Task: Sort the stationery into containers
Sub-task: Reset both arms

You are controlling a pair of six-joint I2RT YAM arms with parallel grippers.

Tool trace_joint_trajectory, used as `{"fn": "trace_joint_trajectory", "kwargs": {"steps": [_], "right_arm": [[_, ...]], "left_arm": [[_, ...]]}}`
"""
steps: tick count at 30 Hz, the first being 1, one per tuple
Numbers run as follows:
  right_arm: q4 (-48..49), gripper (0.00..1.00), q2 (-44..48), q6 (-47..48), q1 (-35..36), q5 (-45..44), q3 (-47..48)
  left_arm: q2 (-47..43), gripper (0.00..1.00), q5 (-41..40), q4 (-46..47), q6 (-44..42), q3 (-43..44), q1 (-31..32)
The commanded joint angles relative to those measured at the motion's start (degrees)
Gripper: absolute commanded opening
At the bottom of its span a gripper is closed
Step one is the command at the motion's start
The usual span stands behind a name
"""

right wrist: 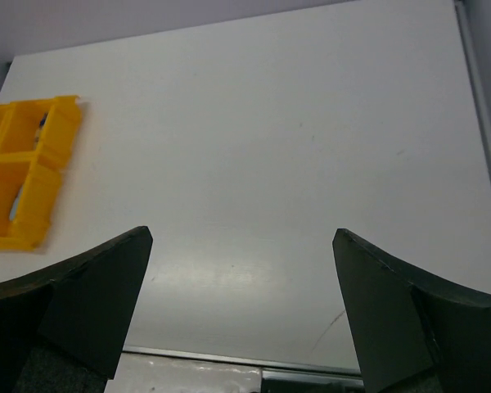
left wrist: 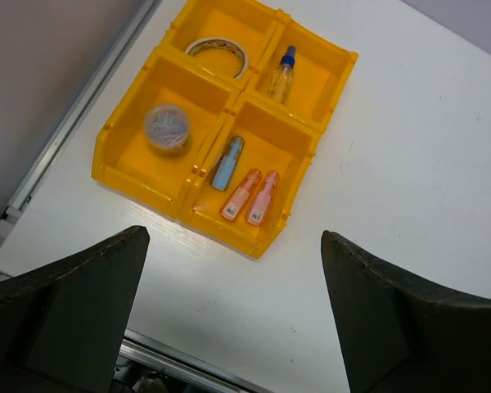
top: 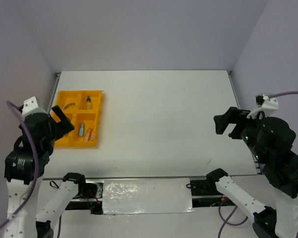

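The yellow tray point(left wrist: 127, 182) lies at the table's left, below my left gripper point(left wrist: 233, 237), which hangs open and empty over the tray's near edge. Its far compartments hold a beige tape ring point(left wrist: 217, 51) and a clear bottle with a blue cap point(left wrist: 281, 74). A round jar point(left wrist: 167, 127) of coloured clips sits in the near left one. Blue point(left wrist: 227, 164), orange point(left wrist: 240, 195) and pink point(left wrist: 263, 199) pieces lie together in the near right one. My right gripper point(right wrist: 242, 233) is open and empty above bare table at the right, far from the tray point(right wrist: 45, 176).
A metal rail point(left wrist: 65, 123) runs along the table's left edge beside the tray. A foil-covered strip point(top: 146, 196) lies between the arm bases at the near edge. Grey walls close in the back and both sides.
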State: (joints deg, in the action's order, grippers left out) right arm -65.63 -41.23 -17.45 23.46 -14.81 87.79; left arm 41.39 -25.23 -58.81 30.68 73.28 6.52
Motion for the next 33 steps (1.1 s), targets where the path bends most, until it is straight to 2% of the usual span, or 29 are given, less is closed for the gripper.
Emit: {"fn": "trace_joint_trajectory", "kwargs": {"steps": [1,3,8,13,24,33], "right_arm": [[-2.40,1.00,4.04,0.49,0.00,-7.24,-0.25],[-2.84,1.00,6.06,0.75,0.00,-8.12,-0.86],[-3.63,1.00,12.13,1.55,0.00,-9.36,-4.55],[-3.46,1.00,13.99,1.28,0.00,-8.05,-7.01],[3.48,1.00,13.90,1.81,0.00,-4.09,-11.41],[5.86,1.00,11.09,2.34,0.00,-1.98,-10.79]], "left_arm": [[-6.46,0.99,-3.59,-3.76,3.95,-1.29,0.24],[-9.38,0.99,-5.08,-5.96,5.35,-1.56,0.24],[-16.77,0.99,-7.63,-11.23,2.81,-2.17,0.24],[-21.87,0.99,-5.88,-9.84,-0.27,-2.35,0.24],[-21.87,0.99,-5.44,-5.01,1.40,-5.42,0.24],[-21.79,0.99,-6.05,-1.58,0.26,-7.62,0.24]]}}
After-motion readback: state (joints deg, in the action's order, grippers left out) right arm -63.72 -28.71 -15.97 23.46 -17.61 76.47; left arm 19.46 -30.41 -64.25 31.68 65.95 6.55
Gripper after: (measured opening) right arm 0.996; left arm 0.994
